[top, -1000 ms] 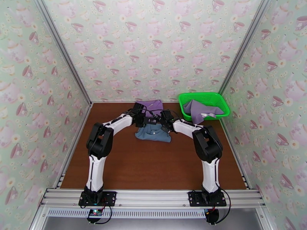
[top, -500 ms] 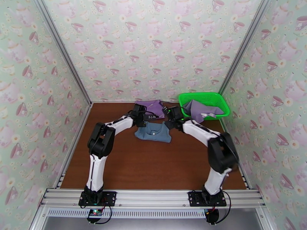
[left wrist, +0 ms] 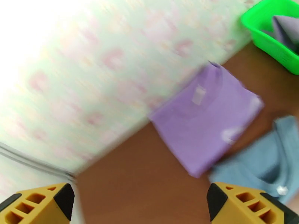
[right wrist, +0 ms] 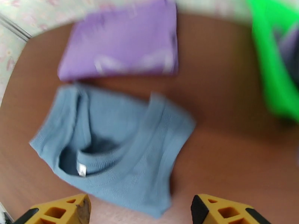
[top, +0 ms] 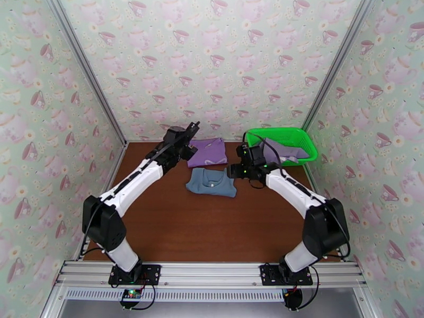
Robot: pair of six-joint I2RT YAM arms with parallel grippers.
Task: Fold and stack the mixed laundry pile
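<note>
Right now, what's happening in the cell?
Both arms hover over the table, left gripper and right gripper open and empty. The purple shirt lies folded by the back wall, the blue-grey shirt roughly folded just in front of it, not stacked. The lavender-grey garment sits loose in the green basket.

Both arms stretch forward, the left gripper [top: 192,127] and right gripper [top: 232,171] gaping wide, both empty.
</note>
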